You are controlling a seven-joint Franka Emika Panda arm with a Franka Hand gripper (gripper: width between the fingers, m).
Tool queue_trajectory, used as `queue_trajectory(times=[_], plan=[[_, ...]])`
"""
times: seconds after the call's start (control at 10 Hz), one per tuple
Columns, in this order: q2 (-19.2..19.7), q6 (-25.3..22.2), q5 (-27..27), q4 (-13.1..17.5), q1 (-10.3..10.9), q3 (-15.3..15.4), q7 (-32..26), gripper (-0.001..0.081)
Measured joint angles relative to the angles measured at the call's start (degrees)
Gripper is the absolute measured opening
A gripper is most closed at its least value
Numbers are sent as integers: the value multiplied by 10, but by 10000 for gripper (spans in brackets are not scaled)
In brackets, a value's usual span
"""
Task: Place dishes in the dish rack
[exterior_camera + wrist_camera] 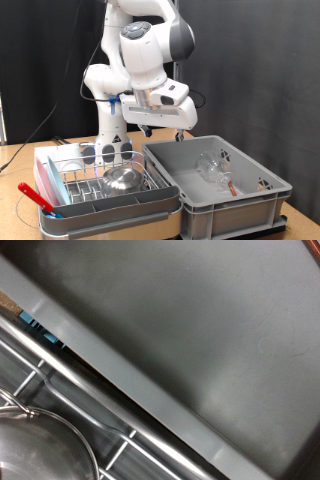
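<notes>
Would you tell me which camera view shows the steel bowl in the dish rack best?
The exterior view: the steel bowl shows whole there, sitting in the dish rack. The wrist view catches only a curved part of its rim at the frame's corner.

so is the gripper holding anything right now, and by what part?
No, it holds nothing. The gripper hangs above the gap between the dish rack and the grey crate; its fingertips are empty, and the wrist view shows no fingers or held item.

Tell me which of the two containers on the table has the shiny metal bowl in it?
The low silver wire rack in the silver-and-grey tray, at the exterior view's left, holds the shiny steel bowl. The deeper grey plastic crate on the right holds small clear glassware and an item with an orange-red handle.
</notes>
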Motion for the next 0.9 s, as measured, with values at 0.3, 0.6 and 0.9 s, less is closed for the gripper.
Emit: queue_trajectory(times=[0.3, 0.6, 0.9], plan=[[5, -23, 58, 5, 6, 0, -93, 809], [6, 50, 58, 10, 30, 43, -115, 809], [8, 120, 18, 10, 42, 101, -88, 809]])
